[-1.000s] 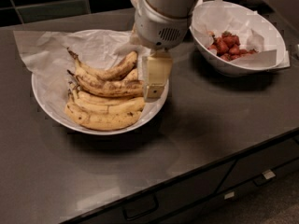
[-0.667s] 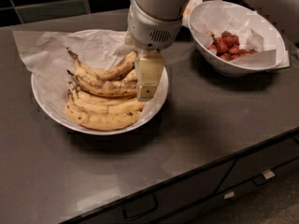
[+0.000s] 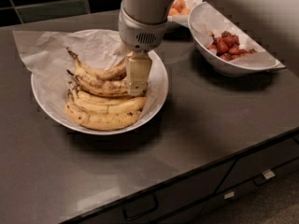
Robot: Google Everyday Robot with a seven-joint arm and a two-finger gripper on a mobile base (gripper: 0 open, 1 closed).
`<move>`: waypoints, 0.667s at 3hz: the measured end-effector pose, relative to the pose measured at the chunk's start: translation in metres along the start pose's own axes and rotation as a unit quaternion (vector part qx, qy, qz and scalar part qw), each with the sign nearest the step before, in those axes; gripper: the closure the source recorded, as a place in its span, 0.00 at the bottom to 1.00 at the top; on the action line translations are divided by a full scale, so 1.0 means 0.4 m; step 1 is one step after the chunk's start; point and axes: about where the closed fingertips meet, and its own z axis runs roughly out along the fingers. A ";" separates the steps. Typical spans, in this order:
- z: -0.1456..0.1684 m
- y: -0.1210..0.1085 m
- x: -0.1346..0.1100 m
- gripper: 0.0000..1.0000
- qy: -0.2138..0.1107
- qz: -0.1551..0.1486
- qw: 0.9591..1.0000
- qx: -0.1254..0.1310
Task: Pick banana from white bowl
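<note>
My gripper point(image 3: 137, 88) points straight down into the white bowl point(image 3: 158, 94), near the counter's back-left corner, at the right end of the blotched banana point(image 3: 99, 86), probably to take it from above. Whether it has clamped, I cannot tell.

matt plastic hand point(image 3: 137, 88) over crumpled paper point(image 3: 43, 50)
</note>
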 end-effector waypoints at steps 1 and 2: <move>0.020 -0.011 0.010 0.30 0.009 0.016 1.000 -0.004; 0.042 -0.014 0.015 0.33 0.017 0.031 0.999 -0.010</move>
